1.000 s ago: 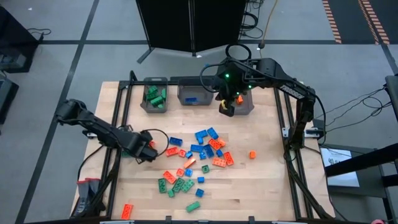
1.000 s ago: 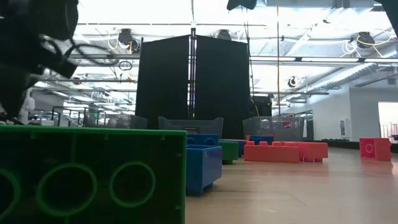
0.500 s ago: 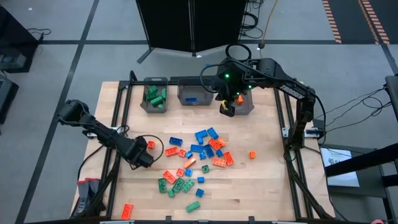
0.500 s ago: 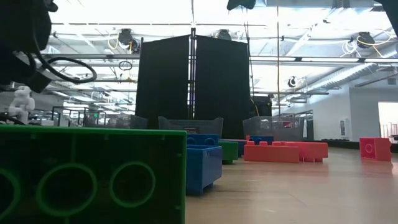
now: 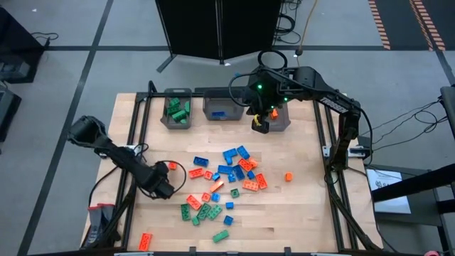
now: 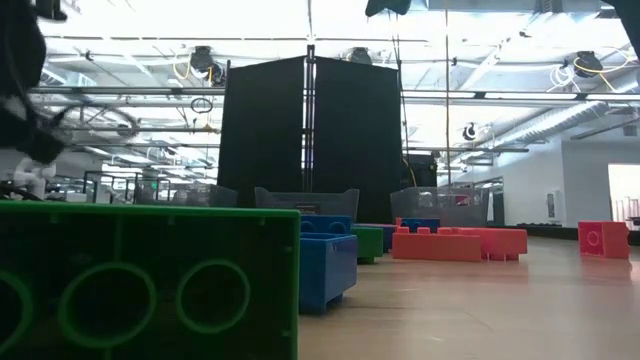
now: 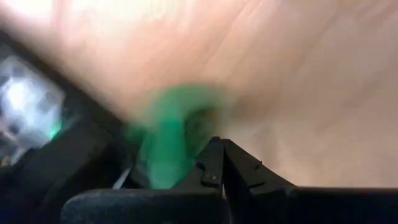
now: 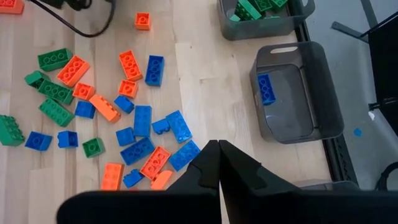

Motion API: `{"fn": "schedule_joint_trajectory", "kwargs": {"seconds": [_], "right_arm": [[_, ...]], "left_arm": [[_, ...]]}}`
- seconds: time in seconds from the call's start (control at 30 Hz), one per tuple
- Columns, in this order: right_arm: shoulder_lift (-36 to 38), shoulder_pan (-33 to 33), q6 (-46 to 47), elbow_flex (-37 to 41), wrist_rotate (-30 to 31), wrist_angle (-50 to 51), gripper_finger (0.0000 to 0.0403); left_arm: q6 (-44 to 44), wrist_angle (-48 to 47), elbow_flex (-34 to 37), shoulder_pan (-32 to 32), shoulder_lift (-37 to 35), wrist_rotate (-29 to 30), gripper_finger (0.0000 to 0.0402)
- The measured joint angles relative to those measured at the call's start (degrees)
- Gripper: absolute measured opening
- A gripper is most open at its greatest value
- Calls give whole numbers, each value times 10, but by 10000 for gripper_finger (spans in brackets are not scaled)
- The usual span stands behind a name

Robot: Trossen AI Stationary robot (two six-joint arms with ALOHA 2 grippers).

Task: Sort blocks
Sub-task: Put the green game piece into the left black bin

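Note:
Green, blue and orange-red blocks lie scattered on the wooden table; in the right wrist view the blocks spread below the fingers. My left gripper hangs low over the table's left side, left of the pile, its fingers shut. A blurred green block shows just beyond its tips. My right gripper hangs high at the far side by the right bin, shut with nothing between its fingers. My left gripper points steeply down at the table with its fingers shut. The green block lies close beside the fingertips, but the picture is blurred and I cannot tell whether they touch it.
Three grey bins stand along the far edge: the left bin holds green blocks, the middle bin one blue block. Single orange blocks lie apart. A big green block stands right before the low camera.
My left gripper has gone down and toward the table's near edge, drifting slightly left, away from the small orange block at the pile's left. The blocks on the table have stayed where they were.

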State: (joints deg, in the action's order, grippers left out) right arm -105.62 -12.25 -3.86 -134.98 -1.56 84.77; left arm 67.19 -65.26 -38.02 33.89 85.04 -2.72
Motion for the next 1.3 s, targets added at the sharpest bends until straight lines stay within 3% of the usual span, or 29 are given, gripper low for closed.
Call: {"fn": "schedule_joint_trajectory", "kwargs": {"seconds": [0.23, 0.43, 0.57, 0.63, 0.7, 0.8, 0.93, 1.13, 1.3], "right_arm": [[0, 0, 0, 0, 0, 9, 0], [0, 0, -1, 0, 0, 3, 0], [0, 0, -3, 0, 0, -6, 0], [0, 0, -2, 0, 0, -7, 0], [0, 0, -1, 0, 0, -7, 0], [0, 0, -1, 0, 0, -7, 0], [0, 0, -1, 0, 0, -6, 0], [0, 0, -10, 0, 0, -4, 0], [0, 0, -19, 0, 0, -4, 0]], "left_arm": [[-18, 58, 26, -24, 28, 21, 0], [-106, 123, -63, -78, 30, 194, 0], [-153, 77, -125, -110, 30, 249, 0], [-148, 6, -142, -126, 29, 269, 0], [-131, -64, -139, -143, 29, 255, 0], [-130, -95, -113, -157, 29, 221, 0], [-143, -70, -65, -154, 29, 171, 0], [-83, -71, -2, -155, 29, 110, 0], [-58, -74, -2, -151, 29, 118, 0]]}}
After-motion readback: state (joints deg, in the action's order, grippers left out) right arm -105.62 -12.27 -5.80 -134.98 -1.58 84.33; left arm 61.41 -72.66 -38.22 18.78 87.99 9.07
